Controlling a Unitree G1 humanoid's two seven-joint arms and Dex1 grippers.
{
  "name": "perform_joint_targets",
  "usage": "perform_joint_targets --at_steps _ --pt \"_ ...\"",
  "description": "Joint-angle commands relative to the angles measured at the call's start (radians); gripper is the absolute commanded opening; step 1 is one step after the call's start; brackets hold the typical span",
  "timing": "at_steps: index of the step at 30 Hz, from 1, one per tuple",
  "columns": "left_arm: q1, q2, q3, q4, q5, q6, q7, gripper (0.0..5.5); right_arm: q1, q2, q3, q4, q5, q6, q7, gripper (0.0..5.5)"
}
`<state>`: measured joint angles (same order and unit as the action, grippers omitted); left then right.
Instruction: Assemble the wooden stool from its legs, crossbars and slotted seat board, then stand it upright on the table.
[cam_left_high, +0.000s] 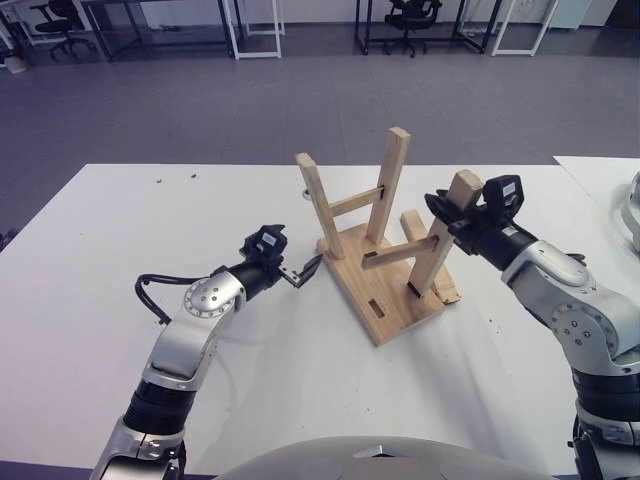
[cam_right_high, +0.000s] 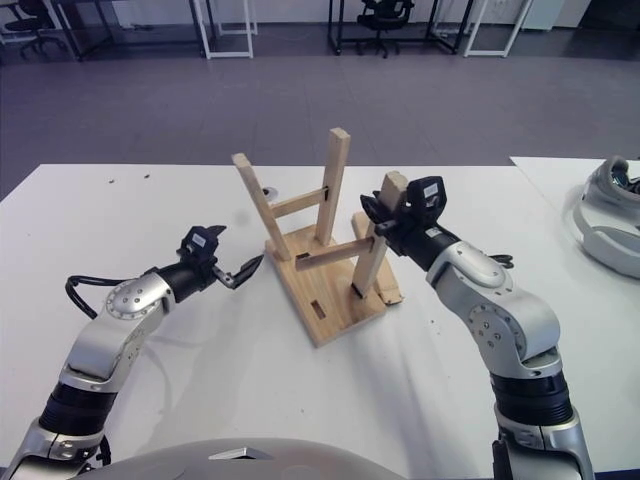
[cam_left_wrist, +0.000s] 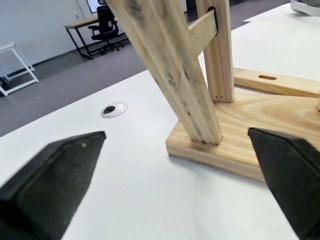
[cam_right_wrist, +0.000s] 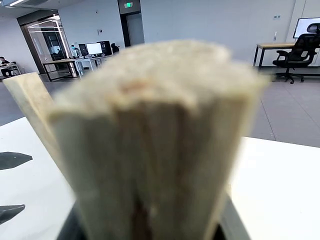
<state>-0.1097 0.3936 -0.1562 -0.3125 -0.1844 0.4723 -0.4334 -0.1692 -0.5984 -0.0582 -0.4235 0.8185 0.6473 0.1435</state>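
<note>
The stool lies upside down with its slotted seat board (cam_left_high: 385, 300) flat on the white table (cam_left_high: 110, 260). Three legs stand up from it: a left leg (cam_left_high: 320, 205), a rear leg (cam_left_high: 391, 180) and a right leg (cam_left_high: 446, 232). A crossbar joins the left and rear legs; the right leg's crossbar has a free end. A loose slotted piece (cam_left_wrist: 275, 82) lies along the board's far-right edge. My left gripper (cam_left_high: 307, 270) is open above the table, just off the board's left corner. My right gripper (cam_left_high: 452, 212) is shut on the right leg's top end (cam_right_wrist: 150, 140).
A white headset (cam_right_high: 610, 215) lies on the neighbouring table at the right. A round cable grommet (cam_left_wrist: 114, 109) sits in the tabletop behind the stool. Bare table spreads to the left and in front. Desks and office chairs stand far behind.
</note>
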Motion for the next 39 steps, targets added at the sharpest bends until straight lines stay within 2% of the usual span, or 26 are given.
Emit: perform_joint_targets --at_steps 1,4,7,9,18,24,30,34,39 --pt "-0.002 0.009 -0.007 0.007 0.032 -0.007 -0.001 5.25 0.498 -0.076 0.172 0.091 -0.113 0.213 -0.012 1.04" --pt "0.005 0.011 0.002 0.000 0.028 -0.003 0.001 5.25 0.551 -0.081 0.132 0.068 -0.077 0.191 -0.004 1.04" --pt "-0.010 0.017 0.008 0.008 0.025 -0.002 -0.006 5.25 0.526 -0.014 0.070 0.078 -0.035 0.117 0.003 1.04" --pt "-0.014 0.020 0.011 0.011 0.024 -0.002 -0.008 5.25 0.488 0.004 0.057 0.069 -0.027 0.084 -0.004 1.04" --pt "-0.024 0.020 0.027 0.002 0.033 -0.007 -0.002 5.25 0.276 0.047 -0.154 -0.067 0.139 -0.061 0.016 1.04" --pt "-0.038 0.009 0.040 0.011 0.040 -0.009 0.000 5.25 0.203 0.072 -0.162 -0.055 0.171 0.001 -0.021 1.03" --pt "-0.036 -0.010 0.030 0.011 0.047 -0.011 0.002 5.25 0.029 0.042 -0.280 -0.008 0.386 0.109 -0.094 1.03" --pt "-0.045 -0.037 -0.005 0.064 0.055 -0.025 -0.008 5.25 -0.034 -0.021 -0.221 -0.096 0.314 0.143 -0.051 1.03" --pt "-0.105 -0.075 -0.070 0.261 0.058 -0.050 -0.067 5.25 -0.038 -0.039 -0.126 -0.141 0.209 0.188 -0.057 1.03"
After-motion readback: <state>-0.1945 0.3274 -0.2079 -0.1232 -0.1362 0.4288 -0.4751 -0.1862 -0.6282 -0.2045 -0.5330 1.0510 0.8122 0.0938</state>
